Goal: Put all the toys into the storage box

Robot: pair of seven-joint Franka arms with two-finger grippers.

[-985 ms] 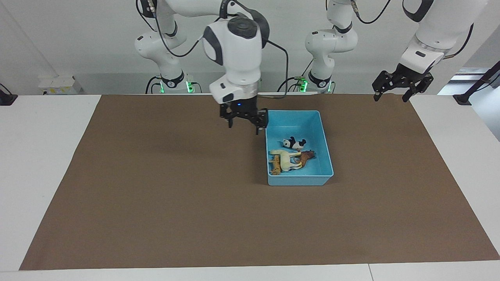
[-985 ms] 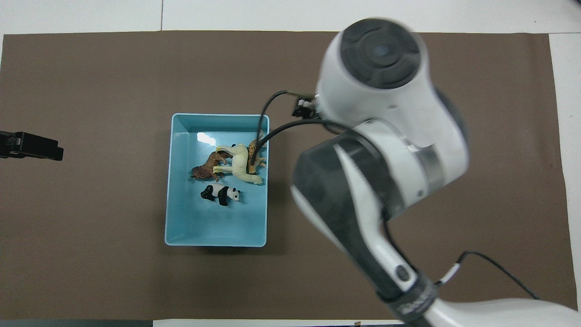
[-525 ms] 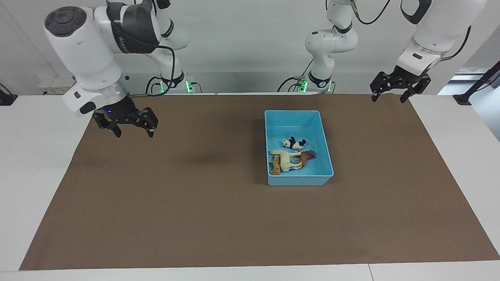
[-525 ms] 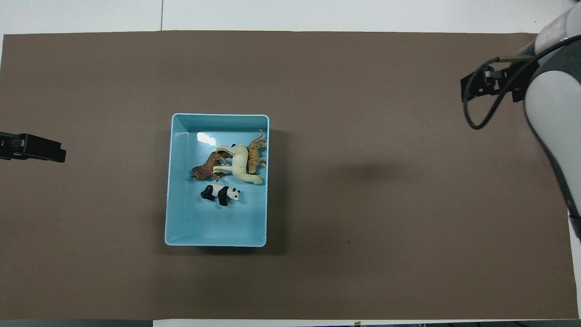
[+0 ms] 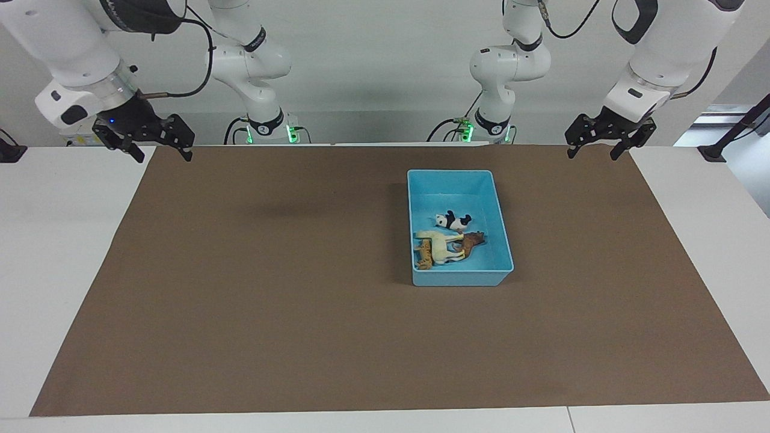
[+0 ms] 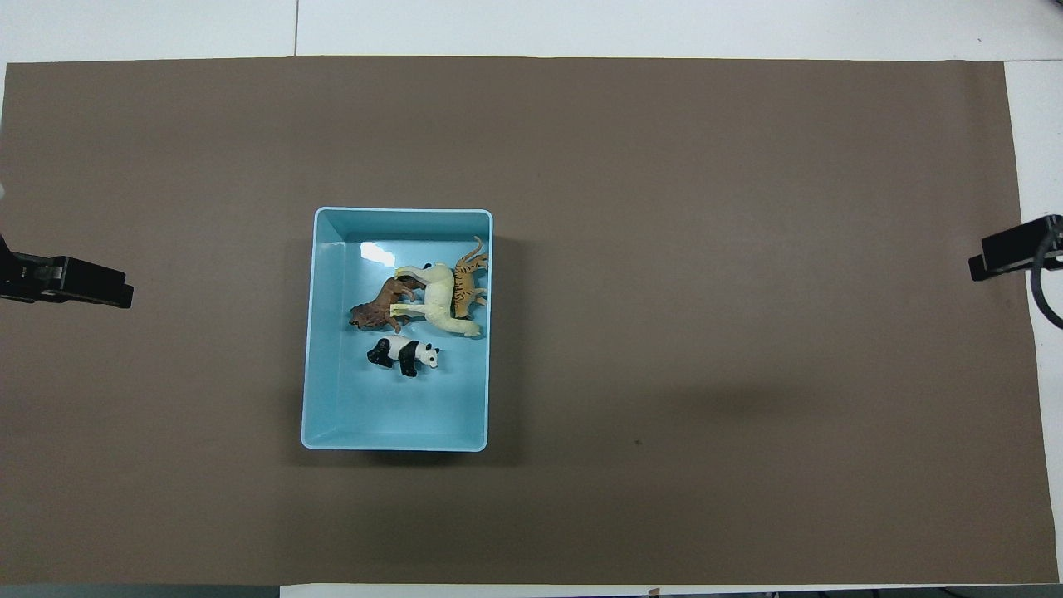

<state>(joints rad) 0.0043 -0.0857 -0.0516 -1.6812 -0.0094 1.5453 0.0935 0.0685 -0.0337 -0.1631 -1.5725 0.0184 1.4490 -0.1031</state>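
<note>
The light blue storage box (image 5: 457, 191) sits on the brown mat and also shows in the overhead view (image 6: 390, 407). All four toys lie inside it. These are the black-and-white panda (image 5: 452, 221) (image 6: 403, 355), the cream-white horse (image 5: 440, 243) (image 6: 436, 301), the brown lion (image 5: 473, 240) (image 6: 378, 306) and the orange striped tiger (image 5: 425, 255) (image 6: 467, 278). The horse lies between the lion and the tiger, touching both. My right gripper (image 5: 163, 156) (image 6: 1009, 256) hangs open and empty over the mat's edge at the right arm's end. My left gripper (image 5: 592, 155) (image 6: 75, 281) hangs open and empty over the mat's edge at the left arm's end.
The brown mat (image 5: 271, 288) covers most of the white table (image 5: 60, 240). Nothing else lies on it. Both grippers are well away from the box.
My right arm swung away from beside the box to the right arm's end of the table and rose. My left gripper barely moved. The toys and box stayed put.
</note>
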